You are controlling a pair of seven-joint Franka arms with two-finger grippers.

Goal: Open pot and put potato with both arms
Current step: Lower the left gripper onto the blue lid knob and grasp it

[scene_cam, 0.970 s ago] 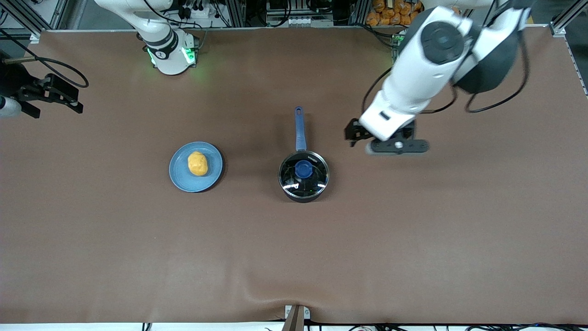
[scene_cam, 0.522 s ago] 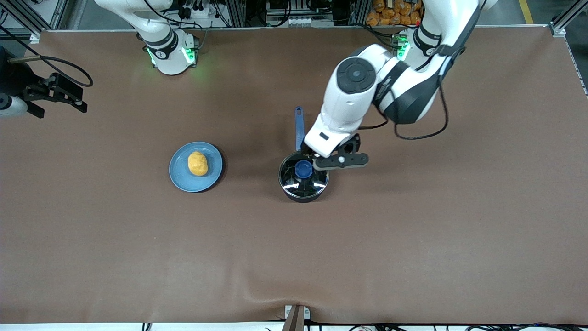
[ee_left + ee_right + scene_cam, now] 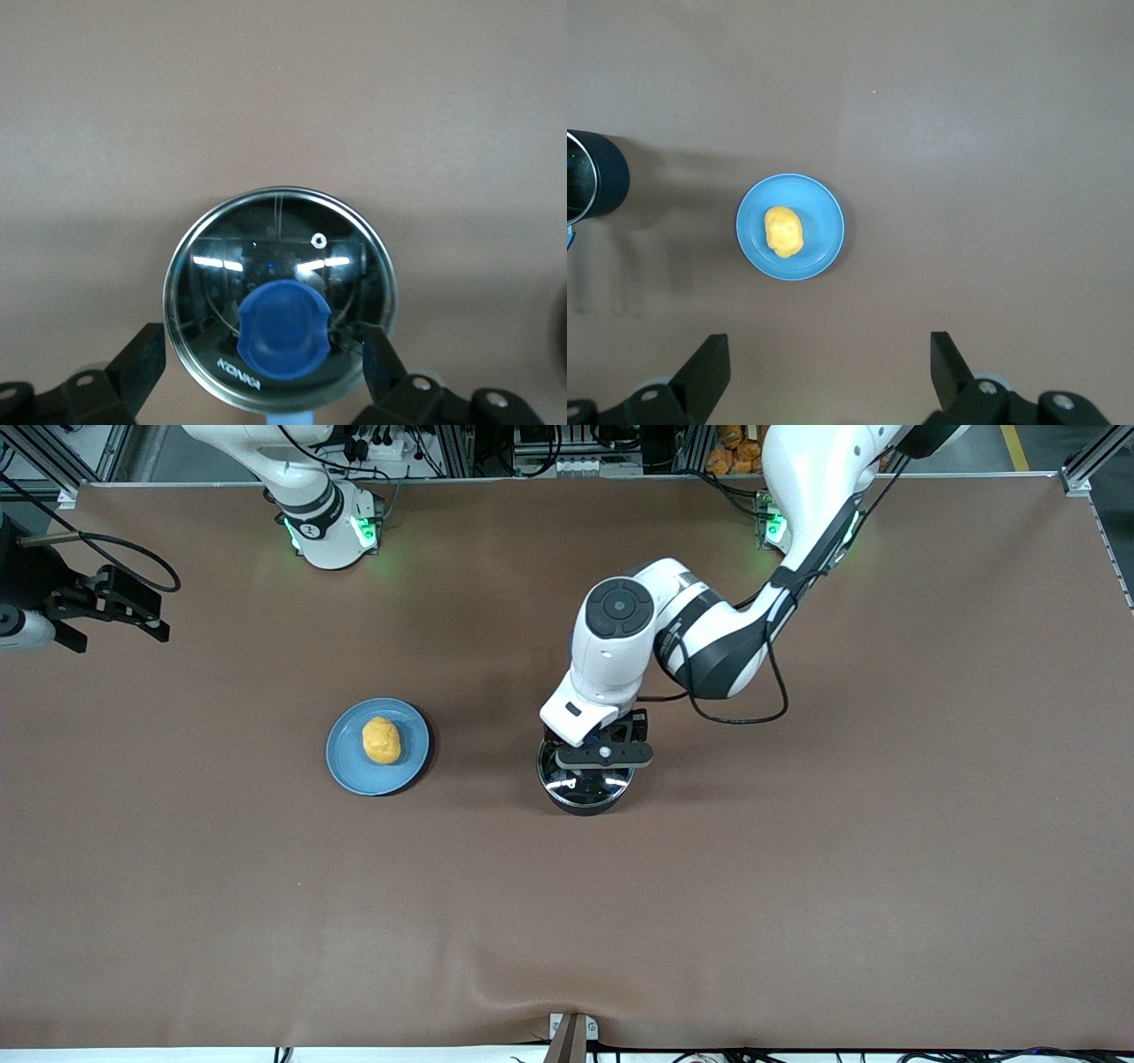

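Swinging in from the tabletop's [image 3: 797,886] side, the left hand [image 3: 263,363] is now hovering open over the pot [image 3: 586,779], fingers straddling the lid's [image 3: 279,297] knob [image 3: 283,329]. Lid removal is looking imminent. The right hand [image 3: 830,365] is waiting open, high over the potato [image 3: 381,740].

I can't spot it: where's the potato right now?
The potato lies on the blue plate, beside the lidded pot, toward the right arm's end of the table.

From my right wrist camera, I look straight down on the brown table [image 3: 966,133]. A blue plate [image 3: 819,252] sits near the middle of the frame, and the yellow potato [image 3: 784,231] rests on it, a little off the plate's center. The black pot [image 3: 598,174] is cut off at the frame's edge, well apart from the plate. My right gripper [image 3: 830,372] hangs high above, its two fingers [image 3: 704,376] spread wide and empty.
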